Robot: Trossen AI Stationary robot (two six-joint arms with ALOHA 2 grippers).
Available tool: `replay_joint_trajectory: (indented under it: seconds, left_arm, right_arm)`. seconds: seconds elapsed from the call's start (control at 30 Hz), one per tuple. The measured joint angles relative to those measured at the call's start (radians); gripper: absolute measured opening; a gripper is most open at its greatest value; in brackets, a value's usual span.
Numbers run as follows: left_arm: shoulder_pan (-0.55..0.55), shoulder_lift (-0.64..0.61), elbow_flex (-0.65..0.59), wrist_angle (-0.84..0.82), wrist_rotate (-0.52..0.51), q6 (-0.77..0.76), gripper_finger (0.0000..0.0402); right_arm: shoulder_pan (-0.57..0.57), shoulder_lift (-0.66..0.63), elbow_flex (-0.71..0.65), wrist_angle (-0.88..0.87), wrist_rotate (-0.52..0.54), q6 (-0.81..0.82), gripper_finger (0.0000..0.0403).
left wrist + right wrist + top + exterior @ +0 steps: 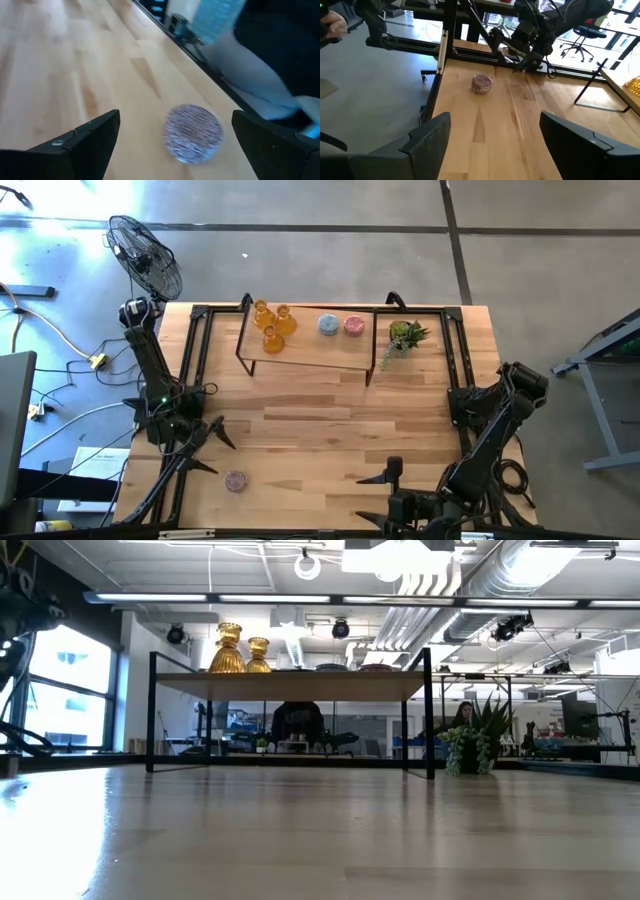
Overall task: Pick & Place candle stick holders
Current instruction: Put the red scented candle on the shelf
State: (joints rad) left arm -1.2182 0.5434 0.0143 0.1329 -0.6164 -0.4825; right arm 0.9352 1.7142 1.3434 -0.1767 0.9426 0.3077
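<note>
A squat mauve holder point(235, 480) stands on its base on the table near the front left; it shows in the left wrist view point(194, 133) and the right wrist view point(481, 84). My left gripper point(208, 448) is open, just left of and behind it, its fingers pointing at it, touching nothing. Three amber bottle-like holders point(272, 326), a blue-grey one point(328, 324) and a pink one point(354, 325) stand on the small shelf point(305, 352) at the back. My right gripper point(380, 498) is open and empty at the front right.
A small green potted plant point(405, 337) stands right of the shelf. Black frame rails point(190, 360) run along the table's left and right sides. A fan point(148, 255) stands beyond the back left corner. Bare wood lies between the shelf and the grippers.
</note>
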Motion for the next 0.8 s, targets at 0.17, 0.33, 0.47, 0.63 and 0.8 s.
replay_joint_trajectory:
  seconds: [0.17, 0.33, 0.47, 0.63, 0.8]
  left_arm:
    - [0.000, 0.080, -0.001, 0.076, 0.094, -0.004, 0.0376]
    - [0.000, 0.143, -0.001, 0.108, 0.076, 0.006, 0.0376]
    - [0.001, 0.179, -0.001, 0.104, 0.032, 0.006, 0.0376]
    - [0.001, 0.213, -0.001, 0.124, 0.026, -0.019, 0.0376]
    - [0.000, 0.246, -0.001, 0.190, 0.057, -0.015, 0.0376]
  right_arm:
    - [0.000, 0.000, 0.000, 0.000, 0.000, 0.022, 0.0302]
    - [0.000, 0.000, 0.000, 0.001, 0.000, 0.033, 0.0302]
    - [0.000, 0.000, 0.000, 0.001, 0.001, 0.036, 0.0302]
    - [0.000, 0.000, 0.000, 0.002, 0.009, 0.036, 0.0302]
    - [0.000, 0.000, 0.000, 0.002, 0.012, 0.034, 0.0302]
